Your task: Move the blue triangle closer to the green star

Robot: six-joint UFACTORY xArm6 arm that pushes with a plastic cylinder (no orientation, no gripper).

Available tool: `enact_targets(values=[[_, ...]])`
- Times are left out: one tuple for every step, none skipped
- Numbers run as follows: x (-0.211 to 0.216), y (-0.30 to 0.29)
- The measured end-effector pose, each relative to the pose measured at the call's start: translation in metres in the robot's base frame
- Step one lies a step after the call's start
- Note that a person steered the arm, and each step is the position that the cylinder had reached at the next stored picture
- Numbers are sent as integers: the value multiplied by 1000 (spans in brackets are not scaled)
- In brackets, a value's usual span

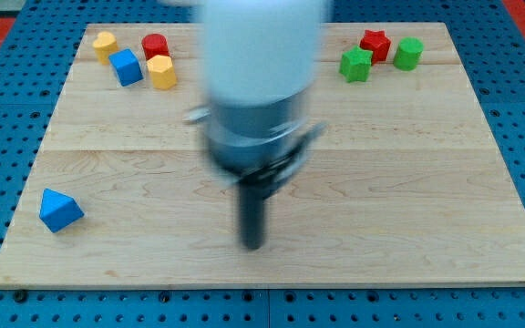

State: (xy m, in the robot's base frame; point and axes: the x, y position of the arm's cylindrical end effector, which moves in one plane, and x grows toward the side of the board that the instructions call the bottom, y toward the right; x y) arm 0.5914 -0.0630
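The blue triangle [59, 210] lies near the board's bottom left corner. The green star [355, 65] sits at the view's top right, beside a red star [375, 44] and a green cylinder-like block [408, 53]. My tip [253, 244] is blurred and stands at the lower middle of the board, far to the right of the blue triangle and well below and left of the green star. It touches no block.
At the top left sit a yellow block [106, 44], a blue cube [127, 67], a red block [155, 46] and a yellow hexagonal block [162, 72]. The wooden board [427, 182] lies on a blue perforated surface. The arm's white body hides part of the board's top middle.
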Motion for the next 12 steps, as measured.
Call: enact_targets(values=[[1,-151],[-45,-210],[-72,-206],[-64,-199],[-48,-199],[-49,-139],[-78,-103],[-79,-67],[-75,-35],[-55,-10],[-32,3],[-17,31]])
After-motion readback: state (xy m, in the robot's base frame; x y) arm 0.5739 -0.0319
